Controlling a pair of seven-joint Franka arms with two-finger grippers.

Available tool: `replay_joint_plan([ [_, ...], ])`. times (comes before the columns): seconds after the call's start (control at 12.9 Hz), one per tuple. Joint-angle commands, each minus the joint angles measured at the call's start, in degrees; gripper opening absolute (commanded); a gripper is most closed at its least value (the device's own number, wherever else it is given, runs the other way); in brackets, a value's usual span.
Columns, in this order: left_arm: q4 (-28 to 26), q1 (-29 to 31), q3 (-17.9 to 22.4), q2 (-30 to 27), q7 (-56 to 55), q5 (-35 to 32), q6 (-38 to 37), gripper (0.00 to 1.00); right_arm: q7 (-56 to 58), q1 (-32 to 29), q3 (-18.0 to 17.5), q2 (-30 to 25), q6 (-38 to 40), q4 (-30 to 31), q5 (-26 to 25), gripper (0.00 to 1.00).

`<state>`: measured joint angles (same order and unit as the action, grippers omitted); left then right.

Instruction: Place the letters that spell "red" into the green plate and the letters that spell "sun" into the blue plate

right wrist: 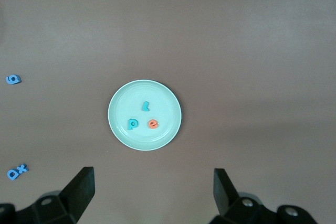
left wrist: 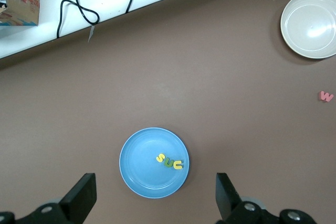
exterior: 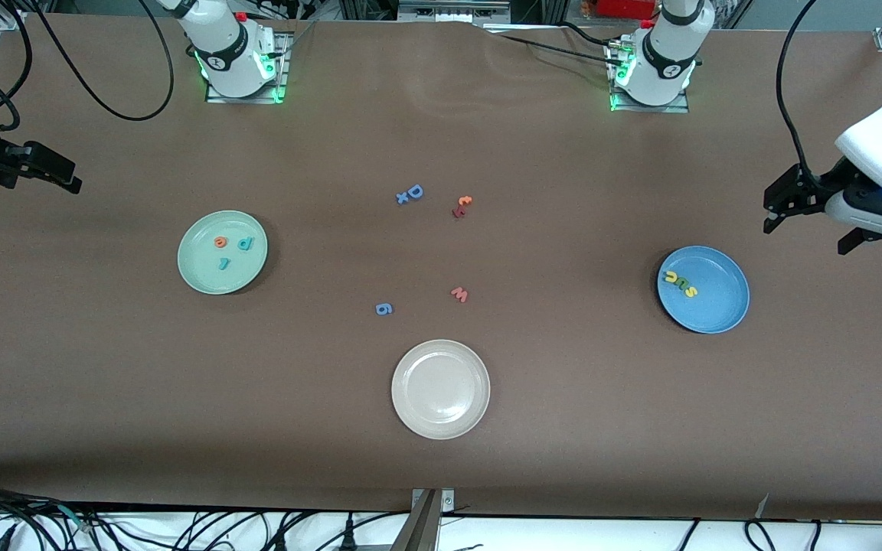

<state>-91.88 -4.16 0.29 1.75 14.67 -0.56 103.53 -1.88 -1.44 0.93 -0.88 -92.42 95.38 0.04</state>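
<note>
The e (exterior: 220, 242), d (exterior: 245, 244) and r (exterior: 223, 263) lie in the plate (exterior: 196, 275) toward the right arm's end of the worktop (exterior: 104, 398). The s, u and n (exterior: 679, 283) lie touching in a row in the plate (exterior: 720, 306) toward the left arm's end. Between them, nearest the front camera, sits a third plate (exterior: 410, 413), with loose letters (exterior: 458, 295) scattered farther back.

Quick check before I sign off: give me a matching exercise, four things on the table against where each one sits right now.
Things:
1. orange "e"
2. olive-green "n"
3. salmon-red "w"
4. beige-white plate

Places:
A. on the bare table, between the blue "6" and the blue plate
B. nearest the front camera of the three plates
C. in the green plate
D. in the blue plate

Pairs: 1-C, 2-D, 3-A, 4-B
</note>
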Motion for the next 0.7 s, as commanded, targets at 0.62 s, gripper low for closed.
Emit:
replay_joint_plan([
  [0.62, 2.4, -0.1, 0.5, 0.8, -7.2, 2.0, -3.2, 1.00, 0.7, 0.5, 0.3, -0.7, -0.4, 0.6, -0.8, 1.00],
])
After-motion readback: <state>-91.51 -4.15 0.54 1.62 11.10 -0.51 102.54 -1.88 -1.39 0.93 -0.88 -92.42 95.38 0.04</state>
